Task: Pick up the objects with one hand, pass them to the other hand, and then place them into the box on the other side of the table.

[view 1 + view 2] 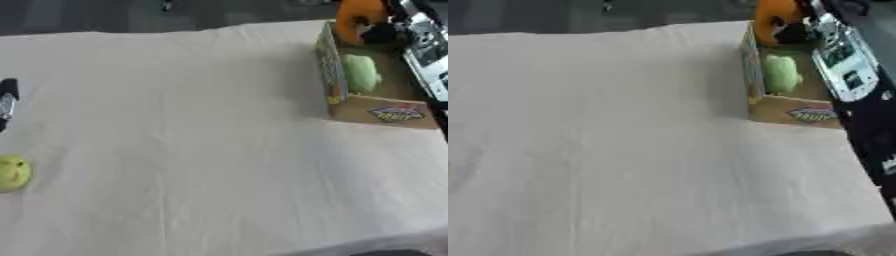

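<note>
A cardboard box (385, 113) stands at the table's far right. Inside it lies a pale green rounded object (360, 73). Over the box's far end is an orange object (357, 17), and my right hand (381, 33) has dark fingers curled against it. My right forearm (846, 65) runs down the right edge, covering the box's right side. A yellow-green apple-like fruit (13, 172) rests on the cloth at the left edge. Just above it, a small part of my left hand (7, 100) shows at the left edge, apart from the fruit.
A white cloth (192, 140) covers the table, with a wide bare stretch between the fruit and the box. The table's front edge (367, 245) runs along the bottom right. Dark floor lies beyond the far edge.
</note>
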Robot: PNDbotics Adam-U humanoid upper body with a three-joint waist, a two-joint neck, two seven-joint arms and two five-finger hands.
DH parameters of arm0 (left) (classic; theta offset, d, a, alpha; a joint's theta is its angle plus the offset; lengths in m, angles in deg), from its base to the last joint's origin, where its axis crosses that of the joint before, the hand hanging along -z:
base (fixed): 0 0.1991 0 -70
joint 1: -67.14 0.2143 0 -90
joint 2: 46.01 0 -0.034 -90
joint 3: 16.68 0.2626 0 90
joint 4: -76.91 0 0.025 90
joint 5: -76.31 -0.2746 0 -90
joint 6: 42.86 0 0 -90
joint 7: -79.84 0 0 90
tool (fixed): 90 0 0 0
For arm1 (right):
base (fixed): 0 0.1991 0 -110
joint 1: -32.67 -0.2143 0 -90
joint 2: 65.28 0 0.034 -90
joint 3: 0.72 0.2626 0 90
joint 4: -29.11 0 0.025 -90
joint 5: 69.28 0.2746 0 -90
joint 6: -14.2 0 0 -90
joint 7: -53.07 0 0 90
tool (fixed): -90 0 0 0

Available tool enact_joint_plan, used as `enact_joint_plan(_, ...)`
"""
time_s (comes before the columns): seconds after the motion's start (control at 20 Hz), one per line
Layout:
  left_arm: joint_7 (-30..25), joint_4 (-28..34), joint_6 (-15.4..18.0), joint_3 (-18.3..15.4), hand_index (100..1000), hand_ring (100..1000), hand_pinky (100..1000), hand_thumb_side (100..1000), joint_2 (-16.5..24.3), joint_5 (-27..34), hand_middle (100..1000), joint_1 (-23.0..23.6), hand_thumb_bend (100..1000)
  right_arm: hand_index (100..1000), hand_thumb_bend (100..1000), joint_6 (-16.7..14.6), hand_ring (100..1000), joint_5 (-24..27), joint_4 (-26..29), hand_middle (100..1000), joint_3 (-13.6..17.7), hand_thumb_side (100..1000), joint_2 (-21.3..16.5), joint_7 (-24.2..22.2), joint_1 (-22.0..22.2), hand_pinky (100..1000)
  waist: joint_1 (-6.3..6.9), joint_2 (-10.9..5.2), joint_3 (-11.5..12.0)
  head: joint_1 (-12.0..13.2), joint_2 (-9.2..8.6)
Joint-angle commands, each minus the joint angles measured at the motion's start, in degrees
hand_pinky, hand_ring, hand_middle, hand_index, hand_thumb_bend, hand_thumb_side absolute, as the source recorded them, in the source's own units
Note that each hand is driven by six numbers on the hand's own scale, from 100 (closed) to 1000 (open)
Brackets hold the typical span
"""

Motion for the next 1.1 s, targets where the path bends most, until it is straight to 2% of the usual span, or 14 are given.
enact_joint_plan(0.05, 0.73, 1.22, -0.39, -1.44, 773, 683, 660, 317, 2.32, 0.20, 626, -0.09, 342, 666, 100, 0.43, 809, -0.48, -0.79, 474, 1.77, 100, -3.06, 1.52, -0.16, 884, -0.04, -0.92, 0.04, 0.06, -0.92)
enact_joint_plan(0.3, 1.40, 1.19, -0.76, -2.24, 774, 683, 660, 315, 2.76, 0.29, 627, 0.36, 347, 690, 100, 0.56, 814, -0.64, -2.12, 498, 2.34, 100, -3.88, 2.75, 1.45, 879, -0.07, -0.89, 0.01, 0.05, -0.97)
enact_joint_plan(0.4, 1.62, 1.28, -0.85, -2.54, 774, 684, 660, 314, 2.91, 0.30, 627, 0.39, 349, 778, 102, 0.47, 858, -0.96, -2.50, 597, 2.43, 100, -4.02, 2.73, 1.93, 884, -0.04, -0.90, 0.03, 0.13, -0.94)
enact_joint_plan(0.45, 1.69, 1.34, -0.88, -2.63, 775, 684, 660, 315, 3.00, 0.33, 627, 0.40, 349, 850, 169, 0.16, 898, -1.34, -2.56, 688, 2.30, 100, -4.06, 2.24, 2.11, 894, -0.03, -0.90, 0.04, 0.19, -0.92)
enact_joint_plan(0.5, 1.71, 1.37, -0.91, -2.68, 775, 684, 660, 315, 3.08, 0.36, 628, 0.40, 350, 921, 217, -0.30, 948, -1.95, -2.56, 780, 2.18, 140, -4.12, 1.43, 2.23, 911, -0.03, -0.90, 0.04, 0.23, -0.89)
enact_joint_plan(0.55, 1.72, 1.38, -0.94, -2.72, 775, 684, 660, 317, 3.15, 0.39, 628, 0.41, 349, 947, 241, -0.87, 971, -2.82, -2.55, 814, 2.07, 138, -4.18, 0.45, 2.34, 922, -0.04, -0.91, 0.04, 0.27, -0.84)
enact_joint_plan(0.8, 1.87, 1.26, -1.11, -2.87, 776, 684, 660, 317, 3.28, 0.51, 628, 0.56, 348, 994, 318, -2.59, 1000, -6.25, -3.08, 874, 2.57, 100, -4.08, -3.58, 2.51, 952, -0.07, -0.89, 0.04, 0.54, -0.74)
enact_joint_plan(0.95, 1.96, 1.09, -1.22, -2.96, 776, 685, 660, 316, 3.38, 0.52, 628, 0.66, 350, 1000, 377, -2.45, 1000, -6.71, -3.18, 898, 3.06, 100, -4.00, -3.91, 2.44, 966, -0.07, -0.89, 0.01, 0.76, -0.61)
enact_joint_plan(1.1, 2.09, 0.94, -1.28, -3.01, 777, 685, 659, 316, 3.40, 0.57, 628, 0.68, 349, 1000, 398, -1.87, 1000, -6.83, -3.21, 899, 3.29, 100, -3.96, -3.30, 2.34, 969, -0.05, -0.91, -0.01, 0.86, -0.51)
